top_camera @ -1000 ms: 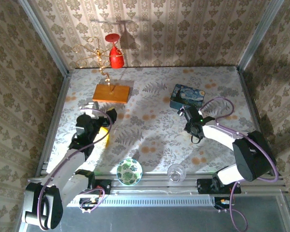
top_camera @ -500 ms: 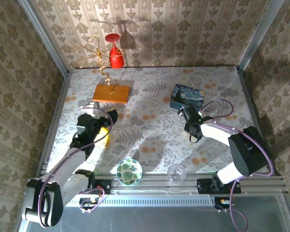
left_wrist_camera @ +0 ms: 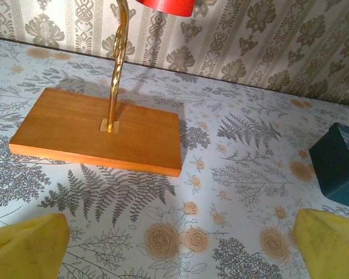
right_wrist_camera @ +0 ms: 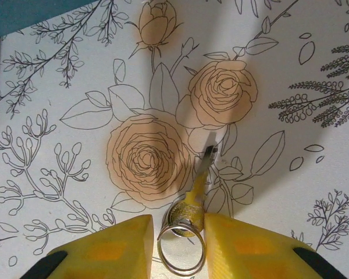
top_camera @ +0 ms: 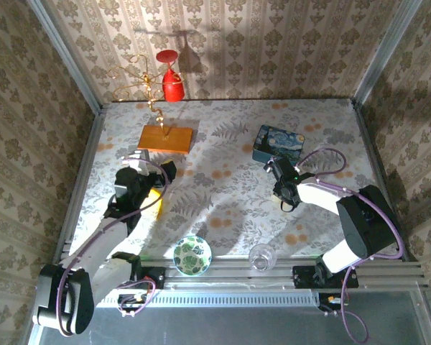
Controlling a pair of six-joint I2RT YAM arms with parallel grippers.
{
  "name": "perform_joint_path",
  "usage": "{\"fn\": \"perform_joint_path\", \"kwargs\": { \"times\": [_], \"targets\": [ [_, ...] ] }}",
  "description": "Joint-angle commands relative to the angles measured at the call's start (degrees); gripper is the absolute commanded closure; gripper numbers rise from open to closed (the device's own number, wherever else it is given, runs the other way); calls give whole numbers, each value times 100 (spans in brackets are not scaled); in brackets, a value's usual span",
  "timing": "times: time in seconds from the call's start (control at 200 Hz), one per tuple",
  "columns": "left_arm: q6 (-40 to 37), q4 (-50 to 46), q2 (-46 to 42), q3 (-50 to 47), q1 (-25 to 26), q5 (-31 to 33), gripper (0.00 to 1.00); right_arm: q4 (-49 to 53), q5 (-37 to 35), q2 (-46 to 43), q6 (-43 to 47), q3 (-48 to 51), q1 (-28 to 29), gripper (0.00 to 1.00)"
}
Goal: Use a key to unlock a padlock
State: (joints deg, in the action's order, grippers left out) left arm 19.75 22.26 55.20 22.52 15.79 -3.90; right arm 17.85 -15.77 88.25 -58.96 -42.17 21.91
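The right claw [right_wrist_camera: 179,247] is down low over the right half of the flower-printed worktop [top_camera: 230,215], just on the near side of the blue tin [top_camera: 279,144]. Between its yellow pads [right_wrist_camera: 113,247] lies the key [right_wrist_camera: 196,186], flat on the cloth beside a printed rose, its dark tip pointing away from the claw. The pads stand close in on either side of the key's head and its wire ring [right_wrist_camera: 163,256]. From here I cannot tell whether they are actually pinching it or only flanking it.

The left claw [left_wrist_camera: 177,247] hangs over the left half with its pads spread wide apart and nothing between them. It faces the wooden board [left_wrist_camera: 99,131] with the gold stand near the far left corner. A patterned bowl [top_camera: 192,254] and a clear glass [top_camera: 261,256] sit along the near edge.
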Motion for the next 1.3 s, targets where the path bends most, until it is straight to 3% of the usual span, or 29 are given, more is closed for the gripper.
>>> {"fn": "perform_joint_path", "kwargs": {
  "times": [0.0, 0.225, 0.585, 0.855, 0.945, 1.05, 1.296],
  "targets": [
    [42, 77, 34, 173, 47, -67, 0, -18, 50, 87, -182, 16, -29, 70],
    [47, 77, 68, 209, 56, -76, 0, 2, 85, 54, -211, 81, -29, 70],
    [64, 116, 128, 253, 100, -73, 0, 163, 15, -159, -82, 104, -20, 84],
    [42, 130, 176, 307, 126, -67, 0, 308, -57, -207, 61, 42, 46, 86],
    [42, 121, 178, 322, 126, -67, 0, 308, -35, -229, 94, 34, 54, 90],
    [51, 82, 177, 338, 134, -43, 0, 315, -14, -266, 247, -22, 112, 100],
    [209, -82, 178, 449, 133, -32, 0, 590, -40, -185, 905, -415, 402, 100]
  ]
}}
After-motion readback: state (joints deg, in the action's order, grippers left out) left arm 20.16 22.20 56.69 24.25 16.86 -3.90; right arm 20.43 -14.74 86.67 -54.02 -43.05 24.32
